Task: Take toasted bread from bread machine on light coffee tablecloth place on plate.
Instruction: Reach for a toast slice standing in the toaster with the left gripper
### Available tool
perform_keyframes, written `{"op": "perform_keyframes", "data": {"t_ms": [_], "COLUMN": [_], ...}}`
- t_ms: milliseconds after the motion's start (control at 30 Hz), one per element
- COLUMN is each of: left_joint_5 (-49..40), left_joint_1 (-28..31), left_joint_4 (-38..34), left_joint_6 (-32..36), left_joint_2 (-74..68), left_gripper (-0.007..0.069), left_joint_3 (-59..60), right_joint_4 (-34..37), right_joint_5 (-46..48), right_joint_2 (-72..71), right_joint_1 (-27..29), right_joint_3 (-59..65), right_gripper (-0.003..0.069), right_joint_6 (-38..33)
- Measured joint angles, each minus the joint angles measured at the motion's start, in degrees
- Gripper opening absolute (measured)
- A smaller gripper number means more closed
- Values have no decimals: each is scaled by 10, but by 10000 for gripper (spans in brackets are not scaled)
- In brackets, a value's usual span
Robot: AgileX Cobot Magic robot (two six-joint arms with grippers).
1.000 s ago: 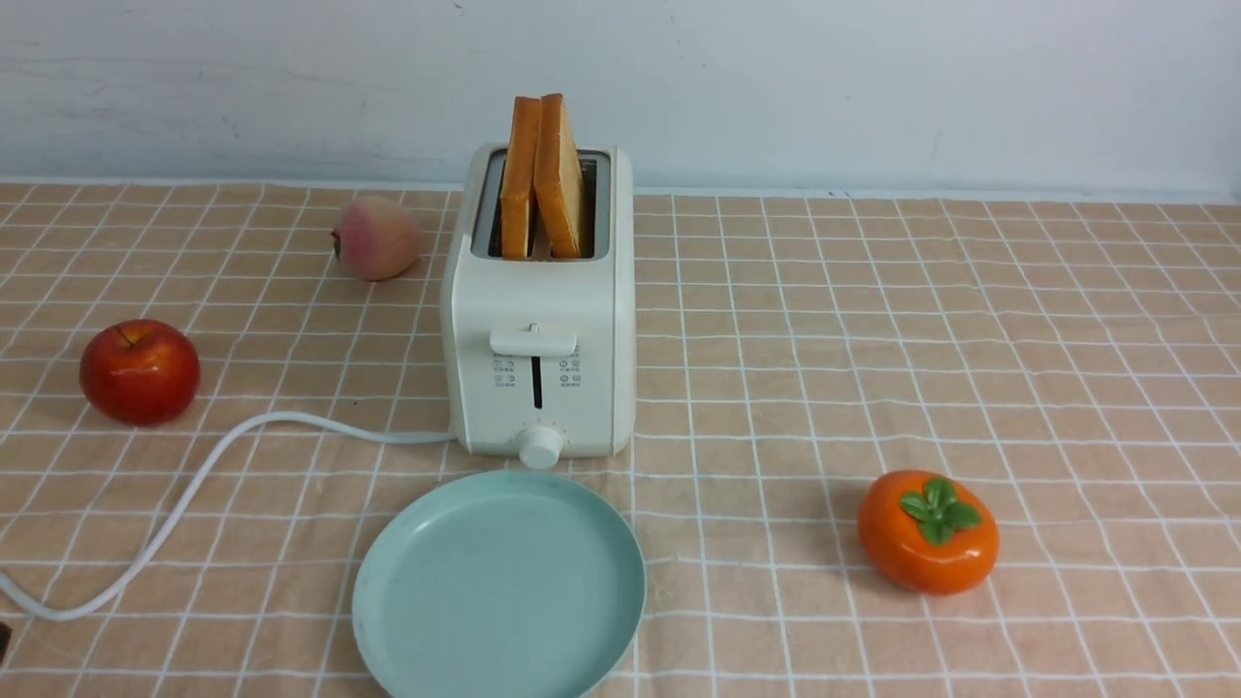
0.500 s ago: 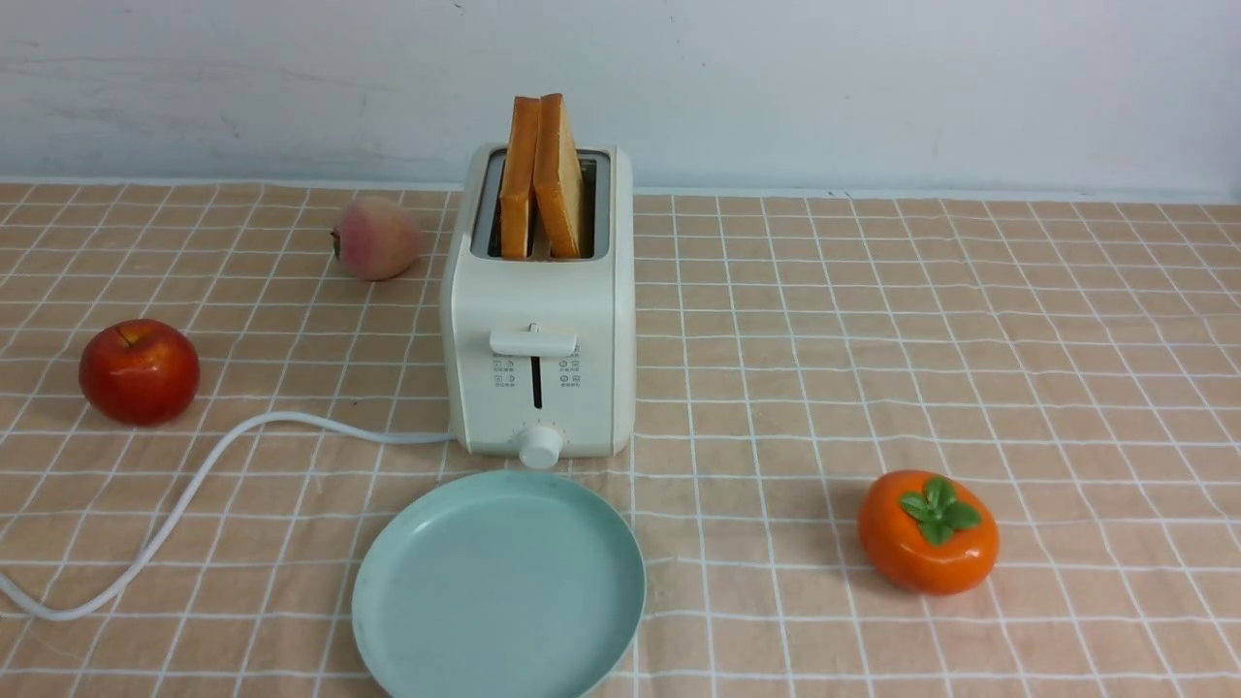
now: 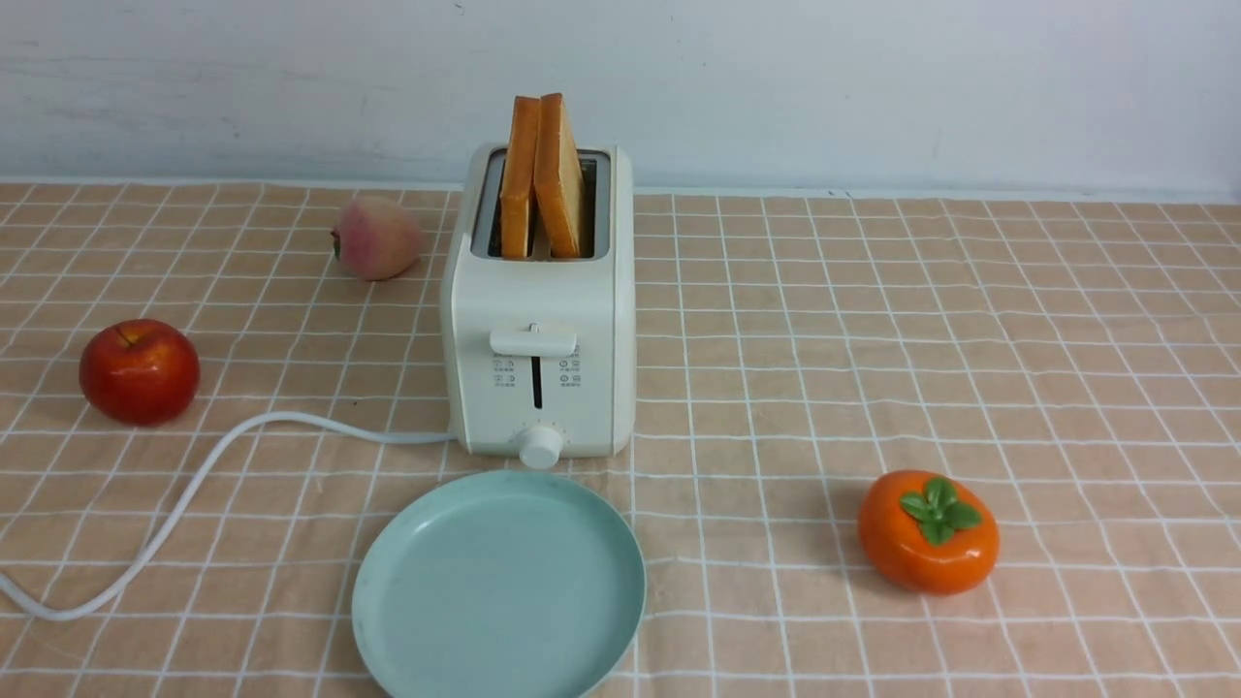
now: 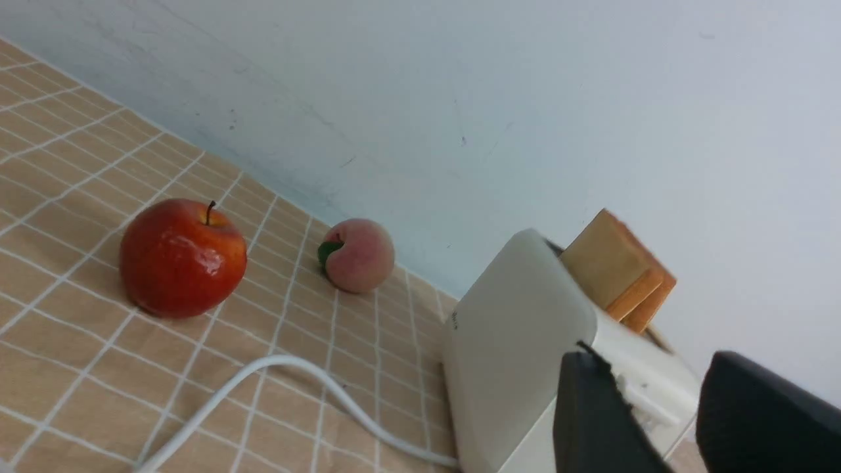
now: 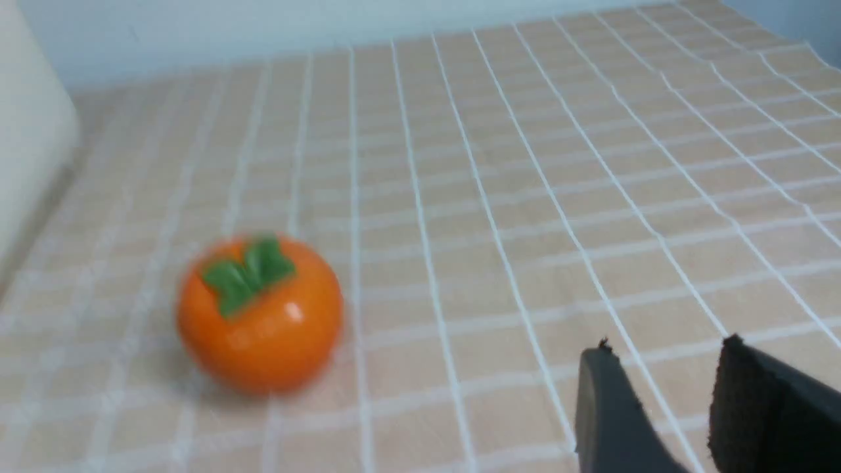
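Two slices of toasted bread (image 3: 543, 174) stand upright in the slots of the cream-white bread machine (image 3: 539, 320) on the light coffee tablecloth (image 3: 873, 320). They lean together at the top. The teal plate (image 3: 499, 586) lies bare just in front of the machine. Neither gripper shows in the front view. In the left wrist view my left gripper (image 4: 650, 358) is open and empty, beside the machine (image 4: 512, 341), with the toast (image 4: 614, 266) beyond it. In the right wrist view my right gripper (image 5: 667, 347) is open and empty above the cloth.
A red apple (image 3: 140, 371) and a peach (image 3: 376, 237) lie left of the machine. The white cord (image 3: 194, 485) curves across the cloth to the left front. An orange persimmon (image 3: 928, 531) lies at the right front, also in the right wrist view (image 5: 259, 315). A white wall stands behind.
A small dark part at the lower left edge of the front view has left the picture. The toast, machine, plate and fruit have not moved.
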State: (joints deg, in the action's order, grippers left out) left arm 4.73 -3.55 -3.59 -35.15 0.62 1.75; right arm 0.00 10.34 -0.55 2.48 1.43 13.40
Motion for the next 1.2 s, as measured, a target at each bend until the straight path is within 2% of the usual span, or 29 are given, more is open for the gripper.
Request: {"op": "perform_keyframes", "data": {"t_ms": [100, 200, 233, 267, 300, 500, 633, 667, 700, 767, 800, 833, 900, 1000, 1033, 1067, 1100, 1200], "left_joint_5": [11, 13, 12, 16, 21, 82, 25, -37, -47, -167, -187, -255, -356, -485, -541, -548, -590, -616], "left_joint_1": [0, 0, 0, 0, 0, 0, 0, 0, 0, 0, 0, 0, 0, 0, 0, 0, 0, 0], "left_joint_4": [-29, -49, -49, -53, -53, -75, -80, -80, -79, -65, -61, -51, -40, -36, -40, -41, -49, -62], "left_joint_6": [-23, -28, -28, -28, -29, -29, -29, -27, -26, -12, -9, 3, 27, 67, 91, 95, 123, 155], "left_joint_2": [0, 0, 0, 0, 0, 0, 0, -11, -14, -80, -94, -146, -232, -359, -412, -421, -486, -568], "left_gripper": [214, 109, 99, 29, -1, -14, -14, -14, -14, -14, -14, -14, -14, -14, -14, -14, -14, -14], "left_joint_3": [0, 0, 0, 0, 0, -5, -64, -108, -122, -214, -227, -268, -336, -424, -458, -469, -510, -555], "right_joint_4": [49, 66, 66, 66, 65, 73, 56, 32, 32, 0, 0, 5, 28, 104, 153, 160, 214, 266], "right_joint_5": [-88, -153, -153, -165, -170, -211, -161, -97, -97, 63, 75, 177, 289, 459, 527, 536, 582, 605], "right_joint_2": [0, 0, 0, 0, 0, 0, 5, 21, 24, 91, 97, 143, 214, 315, 354, 366, 407, 446], "right_joint_1": [0, 0, 0, 0, 0, 0, 0, 0, 0, 0, 0, 0, 0, 0, 0, 0, 0, 0], "right_joint_3": [0, 0, 0, 0, 0, -3, -71, -135, -144, -268, -286, -350, -426, -518, -547, -550, -563, -564], "right_gripper": [240, 240, 240, 240, 240, 240, 240, 240, 240, 240, 240, 240, 240, 240, 240, 240, 240, 230], "right_joint_6": [67, 97, 97, 101, 102, 133, 193, 216, 219, 234, 233, 204, 121, -17, -67, -83, -138, -190]}}
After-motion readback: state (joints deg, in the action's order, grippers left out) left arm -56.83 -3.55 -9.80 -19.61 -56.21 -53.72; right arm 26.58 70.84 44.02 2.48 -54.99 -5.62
